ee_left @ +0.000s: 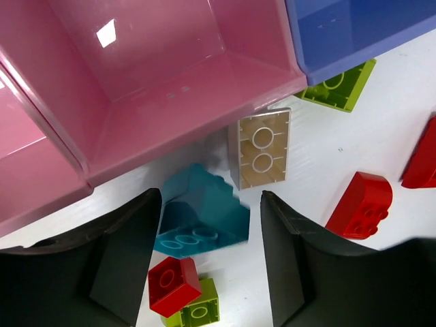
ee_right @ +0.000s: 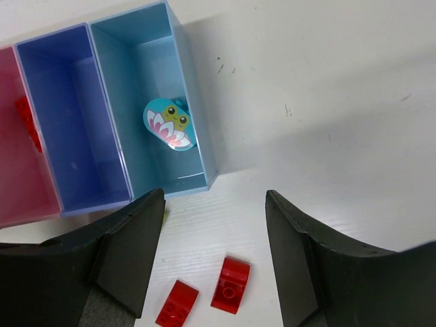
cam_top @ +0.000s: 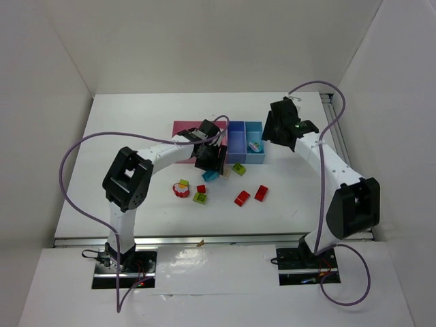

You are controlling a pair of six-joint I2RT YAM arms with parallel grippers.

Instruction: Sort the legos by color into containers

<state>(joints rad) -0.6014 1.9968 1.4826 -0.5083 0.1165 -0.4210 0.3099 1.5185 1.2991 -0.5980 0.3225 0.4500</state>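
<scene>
While the left claw (ee_left: 210,204) stands over the desk (cam_top: 136,136) with its jaws apart, a cyan brick (ee_left: 201,218) lies between them. It lies askew, close against the left finger (ee_left: 126,252), with a gap to the right one. It is not gripped. It rests just in front of the narrow pink bin (ee_left: 136,136), and a cream brick (ee_left: 261,148) lies just beside it.

Assessment: the step in hand appears to be the release of this cyan brick.
- The claw should centre on the brick before closing again, so that both fingers meet flat faces.
- The right finger must stay off the cream brick.
- The lift needs to clear the bin walls, since the load must pass over the blue bin (ee_left: 354,34) to reach the cyan bin (ee_right: 204,163) at the row's right end.

A lime brick (ee_left: 337,85) sits against the blue bin's front. A red brick (ee_left: 359,204) lies further right. One printed cyan piece (ee_right: 170,122) is in the cyan bin, and a red brick (ee_right: 27,122) in a pink one.

The right claw (ee_right: 214,204) hovers beside the cyan bin, jaws apart and empty. It could obstruct a delivery there. Two red bricks (ee_right: 230,285) lie below it.

The desk is white and smooth, with a few dark specks (ee_right: 221,68). Plain white walls (cam_top: 54,54) enclose it.
</scene>
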